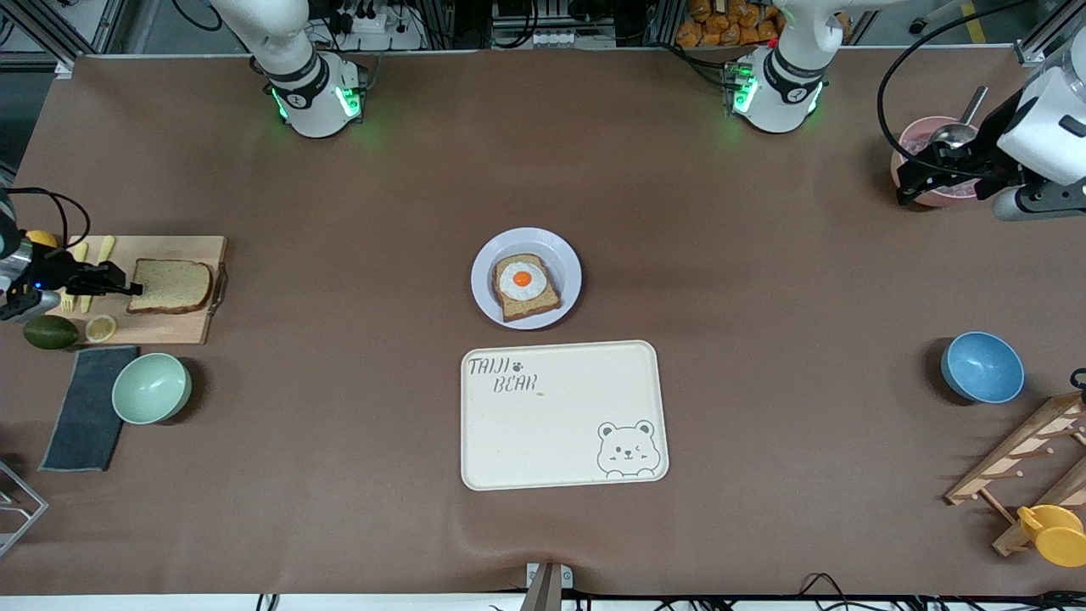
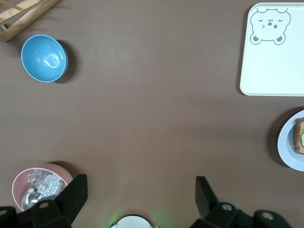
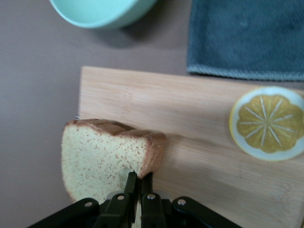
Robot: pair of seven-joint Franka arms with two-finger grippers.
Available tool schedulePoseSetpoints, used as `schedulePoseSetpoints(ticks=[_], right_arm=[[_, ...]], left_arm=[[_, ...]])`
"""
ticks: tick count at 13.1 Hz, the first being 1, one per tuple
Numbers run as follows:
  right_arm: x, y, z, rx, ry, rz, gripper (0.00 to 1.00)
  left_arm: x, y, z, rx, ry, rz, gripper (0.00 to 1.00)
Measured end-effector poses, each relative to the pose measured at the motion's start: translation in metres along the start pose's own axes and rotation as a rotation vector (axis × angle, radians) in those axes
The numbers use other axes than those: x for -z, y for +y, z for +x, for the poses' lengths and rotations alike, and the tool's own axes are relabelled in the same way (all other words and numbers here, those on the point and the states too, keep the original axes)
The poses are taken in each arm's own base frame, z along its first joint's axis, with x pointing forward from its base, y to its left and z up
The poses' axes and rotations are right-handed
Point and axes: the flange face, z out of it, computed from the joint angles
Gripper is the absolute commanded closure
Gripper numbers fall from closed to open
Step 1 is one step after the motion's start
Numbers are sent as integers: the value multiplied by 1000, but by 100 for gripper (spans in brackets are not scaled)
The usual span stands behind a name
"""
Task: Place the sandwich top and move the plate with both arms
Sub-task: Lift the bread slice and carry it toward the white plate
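The sandwich top [image 1: 172, 286], a plain brown slice, lies on a wooden cutting board [image 1: 170, 327] at the right arm's end of the table. My right gripper [image 1: 134, 289] is shut on the slice's edge. In the right wrist view its thin fingers [image 3: 141, 176] pinch the crust of the sandwich top [image 3: 102, 156], which tilts up from the board [image 3: 190, 118]. The pale plate [image 1: 567, 265] sits mid-table and holds a bread slice with a fried egg [image 1: 524, 285]. My left gripper [image 1: 908, 185] hangs open over a pink bowl and holds nothing [image 2: 140, 184]. The plate's rim [image 2: 286, 148] shows in the left wrist view.
A cream bear tray [image 1: 560, 416] lies nearer the camera than the plate. A green bowl [image 1: 151, 388], a grey cloth [image 1: 85, 407], an avocado [image 1: 49, 332] and a lemon slice [image 1: 101, 327] crowd the board. A pink bowl with a spoon [image 1: 920, 140], a blue bowl [image 1: 982, 367] and a wooden rack [image 1: 1031, 458] stand at the left arm's end.
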Motion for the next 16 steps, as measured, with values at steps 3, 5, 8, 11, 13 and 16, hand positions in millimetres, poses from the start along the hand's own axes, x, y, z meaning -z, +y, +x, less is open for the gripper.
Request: schedulePoseSetpoints(ticks=[3, 5, 8, 11, 13, 16], right_arm=[[2, -17, 19, -28, -25, 33, 100], [-7, -35, 33, -49, -56, 56, 100], [-24, -69, 54, -83, -112, 112, 100], [-40, -114, 81, -86, -164, 175, 100], [-50, -153, 101, -93, -194, 217, 100], [-72, -216, 132, -40, -234, 219, 100]], left_arm=[[0, 0, 0, 0, -1, -2, 0], [0, 0, 0, 1, -1, -2, 0], [0, 0, 0, 1, -1, -3, 0], [0, 0, 0, 1, -1, -3, 0], [0, 0, 0, 1, -1, -3, 0], [0, 0, 0, 1, -2, -3, 0]])
